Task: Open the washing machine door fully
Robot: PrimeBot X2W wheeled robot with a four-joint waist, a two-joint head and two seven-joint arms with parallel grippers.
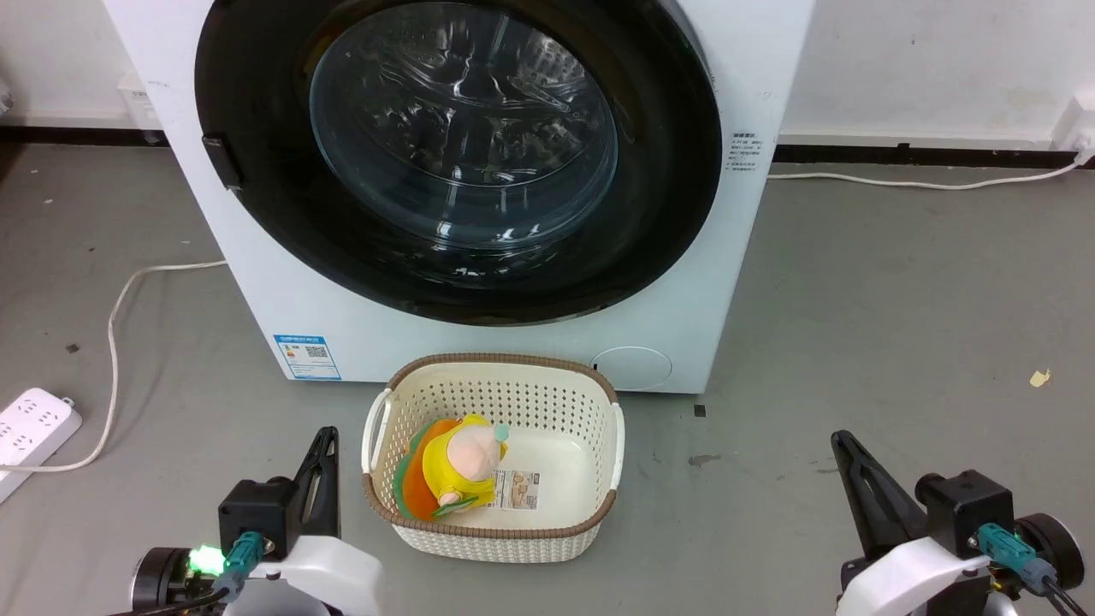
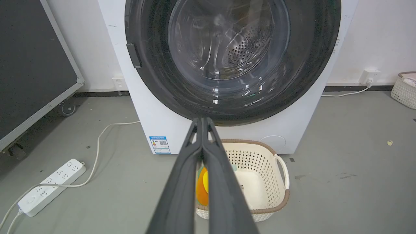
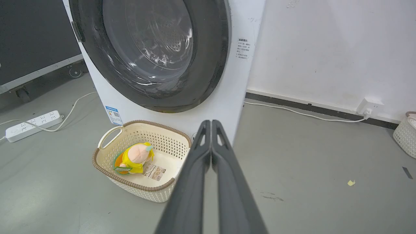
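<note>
Left claw: the left claw has its two long dark fingers pressed together on nothing, poised above the floor and pointing at the lower rim of the door.
Right claw: the right claw is likewise closed tip to tip and empty, held well apart to the right of the basket.
Basket: a cream perforated plastic basket with a brown woven rim sits on the floor just in front of the machine, between the two claws; a yellow and orange plush toy and a printed card lie inside.
Door: the very large round glossy black washing machine door with a bulging clear glass centre sits closed, flat against the front, its small dark handle on the head view's left edge.
Machine: the big white front-loading washing machine stands against the wall, with a blue energy sticker low on the left and a small round white cover low on the right.
Floor: the smooth grey floor is scuffed, carrying a white power strip with its cable to the left.
Room: a white painted wall with black skirting has a white wall socket; a dark panel on castors stands left of the machine.
</note>
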